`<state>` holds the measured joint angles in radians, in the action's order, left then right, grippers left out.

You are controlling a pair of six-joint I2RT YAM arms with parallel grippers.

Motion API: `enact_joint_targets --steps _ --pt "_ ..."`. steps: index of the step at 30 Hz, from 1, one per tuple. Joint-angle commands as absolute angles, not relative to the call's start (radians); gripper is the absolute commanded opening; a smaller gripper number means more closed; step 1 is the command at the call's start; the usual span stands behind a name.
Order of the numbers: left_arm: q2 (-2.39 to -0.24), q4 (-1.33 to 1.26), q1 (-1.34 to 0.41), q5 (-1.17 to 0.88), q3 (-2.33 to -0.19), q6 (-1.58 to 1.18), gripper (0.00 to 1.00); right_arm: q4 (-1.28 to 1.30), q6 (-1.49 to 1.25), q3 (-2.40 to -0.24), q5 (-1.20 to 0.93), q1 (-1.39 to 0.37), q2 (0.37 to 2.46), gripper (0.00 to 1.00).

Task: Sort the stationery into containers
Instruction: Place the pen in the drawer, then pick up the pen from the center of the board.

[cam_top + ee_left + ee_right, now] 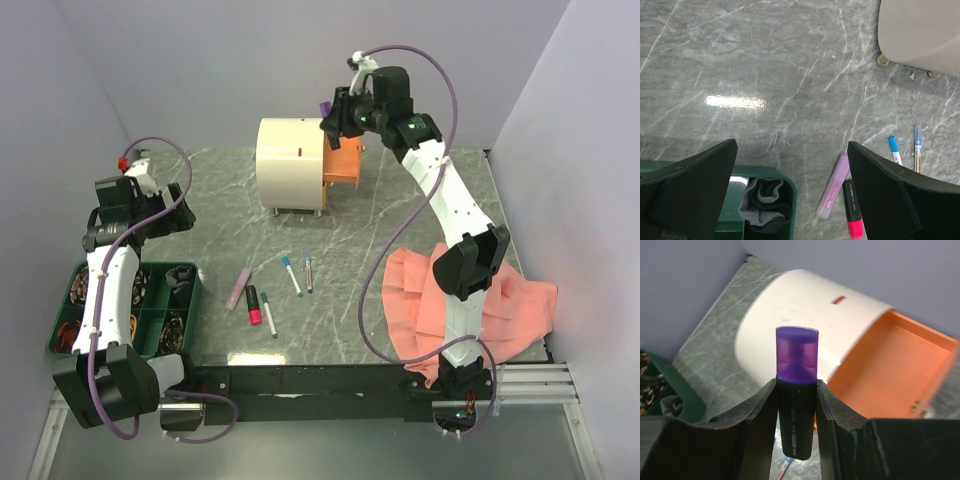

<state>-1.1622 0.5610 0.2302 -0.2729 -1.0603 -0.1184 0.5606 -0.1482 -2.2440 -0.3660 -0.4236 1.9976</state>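
The right gripper's point(796, 395) black fingers point(762, 415) clamp a black-bodied marker with a translucent purple cap point(797, 357), raised near the open orange box drawer point(900, 365) of the cream drum-shaped cabinet point(790, 310). The left gripper point(791, 150) gapes wide and empty above the grey marble table point(765, 60), near a lilac highlighter point(834, 186).

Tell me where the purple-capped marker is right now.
The purple-capped marker is clamped in the right end effector. In the top view it is raised at the table's far side, right of centre, near the open orange drawer of the cream cabinet.
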Motion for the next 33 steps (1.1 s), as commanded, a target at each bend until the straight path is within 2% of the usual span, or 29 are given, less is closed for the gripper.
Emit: enact_joint_targets --steps 1,9,11,14,17,18,23,28,32,33 --pt "-1.158 0.577 0.227 -0.261 -1.095 -0.098 0.99 0.503 -0.222 -2.27 -0.331 -0.364 2.022 0.22" --pt "-1.173 0.598 0.227 -0.294 -1.098 -0.071 0.99 0.512 -0.235 -2.333 -0.341 -0.305 2.12 0.22" --pt "-1.177 0.606 0.227 -0.334 -1.091 -0.067 0.99 0.512 -0.241 -2.341 -0.35 -0.295 2.141 0.29" --pt "-1.19 0.627 0.227 -0.377 -1.088 -0.055 1.0 0.499 -0.261 -2.335 -0.374 -0.287 2.152 0.46" --pt "-1.189 0.64 0.219 -0.379 -1.078 -0.083 0.99 0.45 -0.291 -2.306 -0.388 -0.285 2.129 0.59" --pt "-1.192 0.65 0.213 -0.38 -1.081 -0.081 0.99 0.436 -0.299 -2.295 -0.393 -0.287 2.119 0.6" --pt "-1.184 0.692 0.131 -0.367 -1.042 -0.092 1.0 0.408 -0.33 -2.257 -0.405 -0.285 2.031 0.62" --pt "-1.187 0.687 0.028 -0.383 -0.974 -0.16 0.94 0.388 -0.304 -2.146 -0.417 -0.278 1.88 0.63" --pt "-1.284 0.699 -0.043 -0.339 -0.982 -0.173 0.93 0.382 -0.314 -2.036 -0.416 -0.253 1.773 0.63" --pt "-1.302 0.704 -0.052 -0.33 -0.988 -0.167 0.9 0.382 -0.316 -2.014 -0.414 -0.247 1.754 0.63"
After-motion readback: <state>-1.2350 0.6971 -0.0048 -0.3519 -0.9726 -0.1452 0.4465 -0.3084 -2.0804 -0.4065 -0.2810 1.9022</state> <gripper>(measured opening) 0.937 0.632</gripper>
